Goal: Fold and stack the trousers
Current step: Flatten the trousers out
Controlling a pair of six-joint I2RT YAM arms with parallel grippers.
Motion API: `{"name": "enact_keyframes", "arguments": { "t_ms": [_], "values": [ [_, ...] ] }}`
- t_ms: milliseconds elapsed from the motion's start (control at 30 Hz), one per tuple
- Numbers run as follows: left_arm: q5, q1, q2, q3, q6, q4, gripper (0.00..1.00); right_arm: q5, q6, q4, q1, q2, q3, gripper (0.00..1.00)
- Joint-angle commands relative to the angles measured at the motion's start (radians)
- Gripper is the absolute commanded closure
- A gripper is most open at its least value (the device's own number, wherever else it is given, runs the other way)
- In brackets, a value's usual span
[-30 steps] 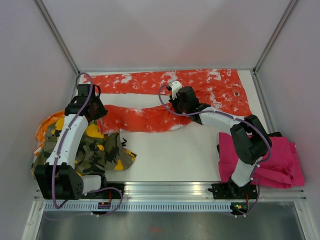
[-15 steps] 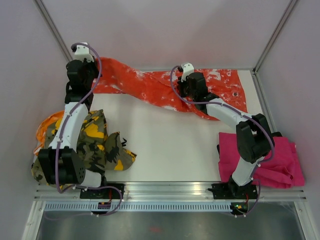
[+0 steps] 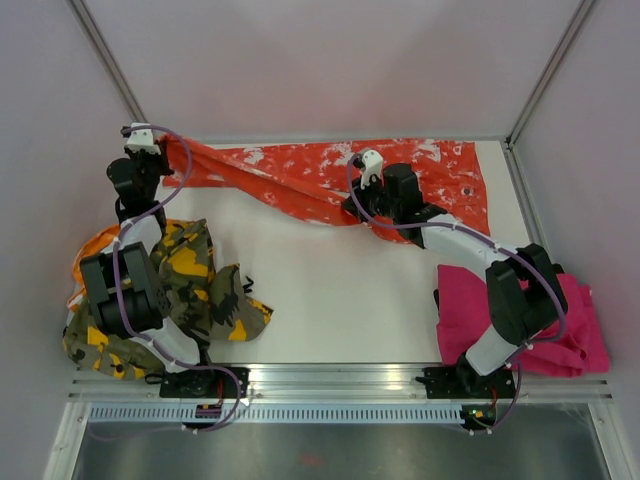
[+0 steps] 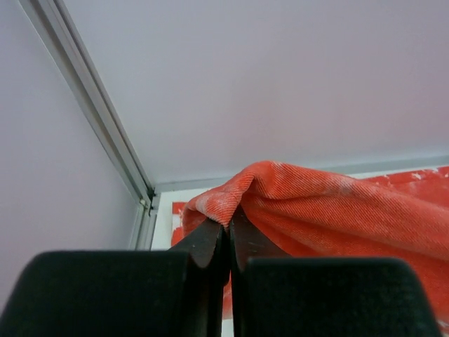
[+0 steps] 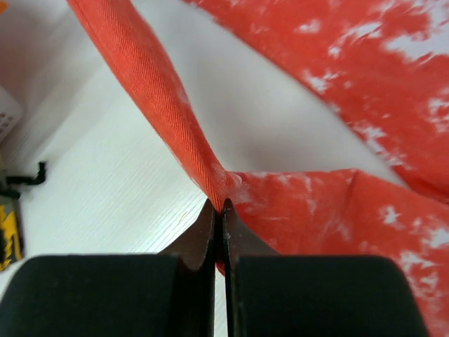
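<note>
Top external view has the orange-red trousers (image 3: 280,172) along the far edge of the surface (image 3: 330,290), where a second ago one leg lay nearer, across the middle; the left arm has since carried that leg back toward the other. The left fingers (image 4: 207,244) are clamped on the hem, raised at the far-left corner, and the right fingers (image 5: 200,239) are pinched on a fold of the same cloth mid-length. The leg-on-leg fold is still held in the air, so lowering and letting go seems next, while the camouflage trousers (image 3: 190,290) and pink trousers (image 3: 570,320) wait at the near sides.
</note>
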Motion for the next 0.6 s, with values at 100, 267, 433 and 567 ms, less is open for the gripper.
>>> {"name": "enact_keyframes", "arguments": {
  "t_ms": [100, 267, 433, 567],
  "values": [
    [-0.099, 0.025, -0.001, -0.068, 0.075, 0.313, 0.98, -0.172, 0.058, -0.081, 0.014, -0.012, -0.063, 1.00],
    [-0.068, 0.025, 0.036, -0.040, 0.039, 0.398, 0.98, -0.139, 0.026, -0.159, 0.066, -0.010, -0.105, 1.00],
    [-0.093, 0.028, 0.077, 0.000, 0.052, 0.489, 0.96, -0.145, 0.038, -0.172, 0.100, 0.043, -0.158, 1.00],
    [-0.108, 0.046, 0.065, 0.037, 0.075, 0.404, 0.27, -0.139, 0.053, -0.174, 0.100, 0.088, -0.169, 1.00]
  ]
}}
